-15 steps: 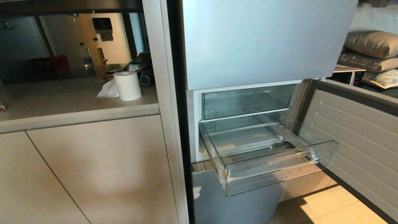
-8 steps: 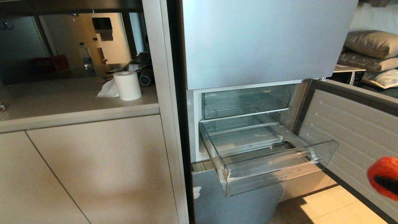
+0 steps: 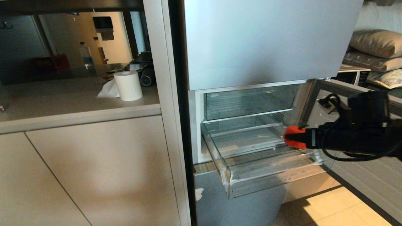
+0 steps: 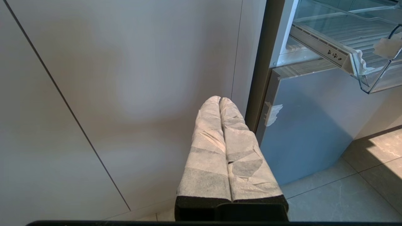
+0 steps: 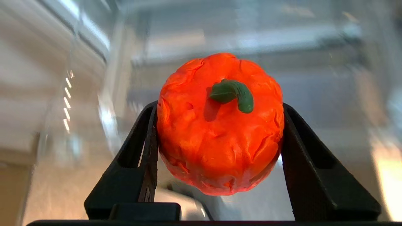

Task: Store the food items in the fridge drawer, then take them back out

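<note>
Head view: clear plastic fridge drawer with ribbed floor [image 3: 251,147] stands pulled out, nothing resting inside. Right gripper [image 3: 298,138] reaches in from 3 o'clock, jaws clamped on a glossy red-orange round food item with green stem [image 5: 220,125], held above the drawer's right side. Left gripper [image 4: 221,100] parked low, wrapped fingers pressed together. Storing only begun; second item unseen; removal phase untouched

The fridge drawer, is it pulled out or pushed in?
Pulled out: the fridge drawer sticks forward past the fridge front, and its ribbed floor shows from above.
</note>
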